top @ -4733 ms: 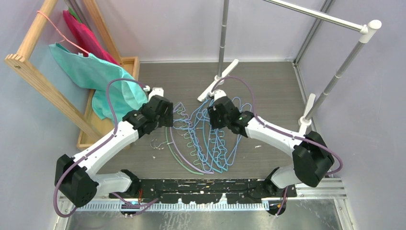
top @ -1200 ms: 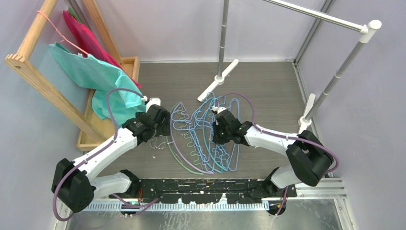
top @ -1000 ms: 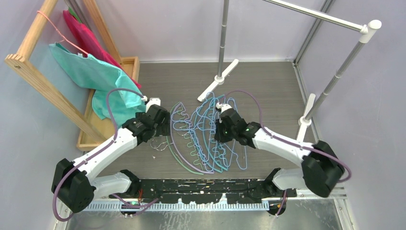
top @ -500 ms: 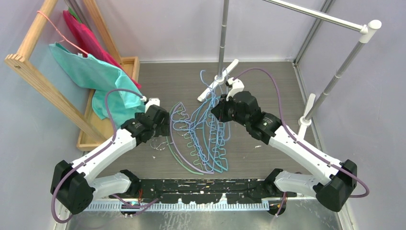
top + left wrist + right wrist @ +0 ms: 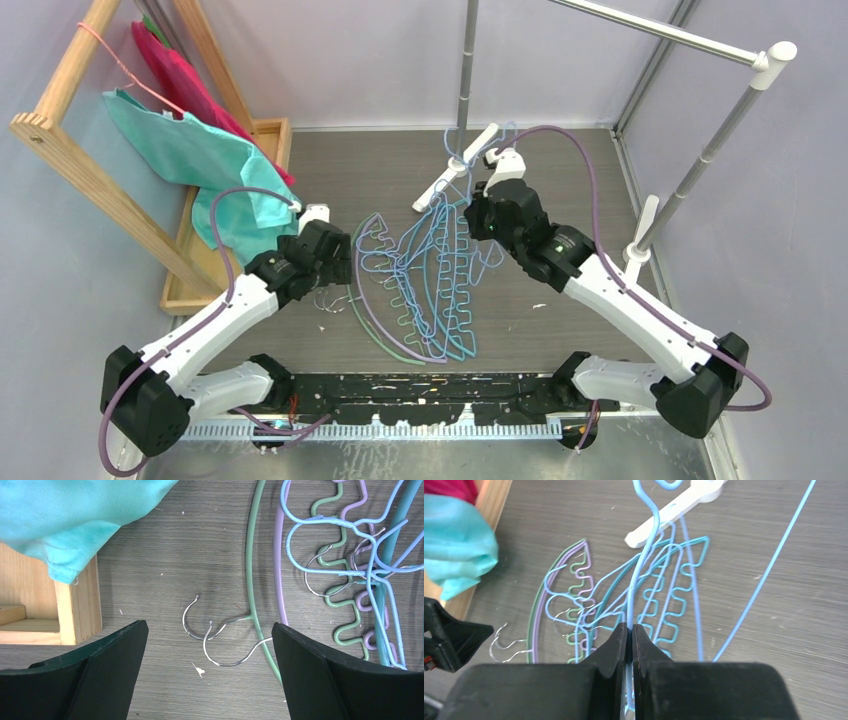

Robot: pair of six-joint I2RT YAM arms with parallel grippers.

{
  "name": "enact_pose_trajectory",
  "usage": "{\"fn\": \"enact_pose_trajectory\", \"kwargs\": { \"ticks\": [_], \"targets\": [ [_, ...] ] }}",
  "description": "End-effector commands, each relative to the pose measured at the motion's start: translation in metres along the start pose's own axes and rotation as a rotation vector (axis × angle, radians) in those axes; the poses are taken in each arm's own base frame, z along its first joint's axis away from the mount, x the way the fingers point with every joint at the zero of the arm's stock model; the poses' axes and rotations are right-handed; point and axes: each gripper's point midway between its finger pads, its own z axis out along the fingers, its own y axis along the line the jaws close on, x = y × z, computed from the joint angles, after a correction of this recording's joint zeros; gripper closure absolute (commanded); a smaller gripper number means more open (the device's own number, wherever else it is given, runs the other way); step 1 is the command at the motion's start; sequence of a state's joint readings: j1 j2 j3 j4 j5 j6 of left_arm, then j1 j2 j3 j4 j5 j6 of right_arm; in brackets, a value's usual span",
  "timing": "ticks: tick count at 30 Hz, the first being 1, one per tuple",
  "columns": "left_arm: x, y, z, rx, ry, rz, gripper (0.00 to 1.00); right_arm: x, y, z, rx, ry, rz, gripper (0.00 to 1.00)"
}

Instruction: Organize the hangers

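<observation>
The right end effector (image 5: 630, 630) is clenched on the side of one light-blue wire hanger (image 5: 640, 572), holding it lifted off the tabletop (image 5: 570, 180) near the white foot (image 5: 455, 170) of the rail at the far middle. The other hangers (image 5: 420, 290) lie tangled in a heap at the centre, with the green hanger (image 5: 248, 570) and lilac hanger (image 5: 276, 570) on its left side and their metal hooks (image 5: 220, 650) pointing left. Directly over those hooks hangs the left end effector (image 5: 210, 630), released, its jaws wide apart. On the far left, a wooden tray (image 5: 275, 128) holds the lower folds of a teal cloth (image 5: 200, 150).
</observation>
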State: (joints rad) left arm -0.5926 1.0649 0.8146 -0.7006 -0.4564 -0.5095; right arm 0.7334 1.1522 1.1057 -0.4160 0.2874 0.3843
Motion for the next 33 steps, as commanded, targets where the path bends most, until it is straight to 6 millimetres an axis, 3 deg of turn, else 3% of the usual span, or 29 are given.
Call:
{"fn": "enact_pose_trajectory", "kwargs": {
  "ticks": [1,17,24,33],
  "targets": [
    [-0.012,-0.004,-0.001,0.009,-0.027,-0.026,0.02,-0.064,-0.021,-0.042,0.106,-0.191,-0.016,0.99],
    [-0.012,-0.014,0.001,0.048,-0.016,-0.044,0.02,-0.081,-0.049,-0.083,0.22,-0.239,-0.012,0.99],
    [-0.021,-0.015,-0.003,0.052,-0.033,-0.049,0.02,-0.131,-0.033,-0.072,0.173,-0.361,-0.006,0.99],
    [-0.037,-0.018,-0.009,0.061,-0.07,-0.052,0.02,-0.215,-0.051,-0.07,0.074,-0.576,0.116,0.99]
  ]
}}
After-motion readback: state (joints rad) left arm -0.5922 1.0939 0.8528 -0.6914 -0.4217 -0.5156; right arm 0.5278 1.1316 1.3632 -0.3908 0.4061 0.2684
